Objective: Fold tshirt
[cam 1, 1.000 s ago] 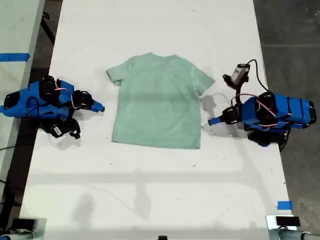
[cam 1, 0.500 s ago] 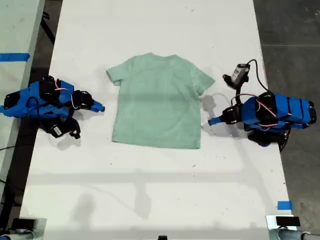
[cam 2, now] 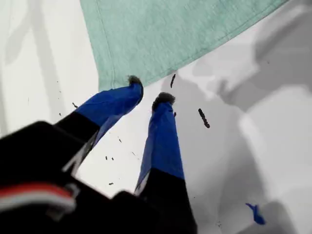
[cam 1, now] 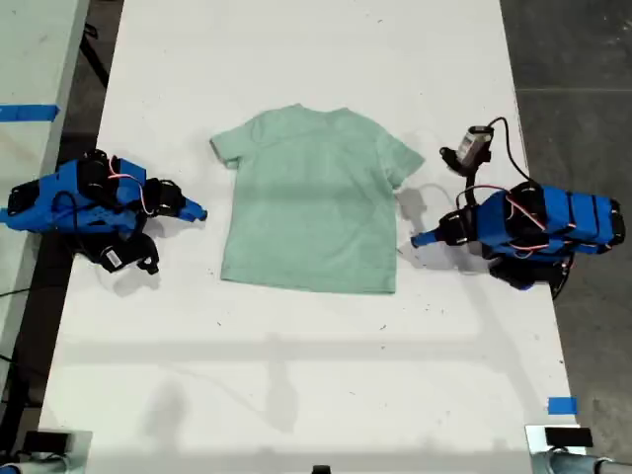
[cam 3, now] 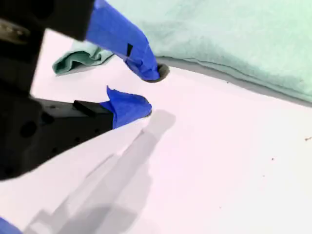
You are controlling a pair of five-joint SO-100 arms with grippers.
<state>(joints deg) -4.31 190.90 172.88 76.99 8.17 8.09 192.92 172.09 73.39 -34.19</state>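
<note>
Each wrist view shows only a strip of the tshirt [cam 1: 311, 202], which lies flat, spread mid-table [cam 1: 296, 375]. My first gripper [cam 2: 148, 90] rests low at the exterior view's right, released, its tips just off a hem corner. My second gripper [cam 3: 150, 89] lies opposite, jaws parted and empty, near a rumpled sleeve.

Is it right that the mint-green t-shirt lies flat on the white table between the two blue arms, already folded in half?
Not quite. The exterior view shows the t-shirt spread open, not folded: both sleeves and the full body lie flat. The rest holds: it rests on the white table between the two blue arms, with my first gripper and my second gripper empty beside its edges.
</note>
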